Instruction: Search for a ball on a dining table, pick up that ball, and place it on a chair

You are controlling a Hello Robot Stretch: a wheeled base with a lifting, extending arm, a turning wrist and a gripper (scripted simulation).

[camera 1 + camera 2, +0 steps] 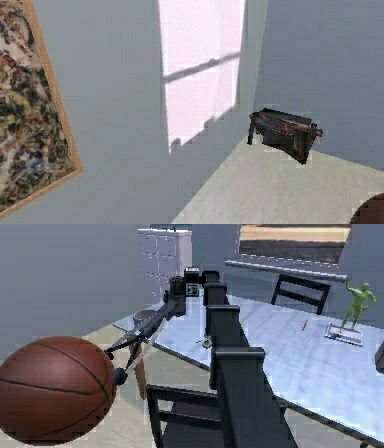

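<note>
- Ball (55, 389) hangs from gripper (122, 364) at lower left, held by its edge; it may slip.
- Released on chair (190, 409), bottom centre, it could roll off.

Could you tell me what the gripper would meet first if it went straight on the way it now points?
Probably the brown ball, just ahead of the gripper; depth is unclear.

Bright sun patch on fwd-view wall (120, 90), soft even light elsewh.
</note>
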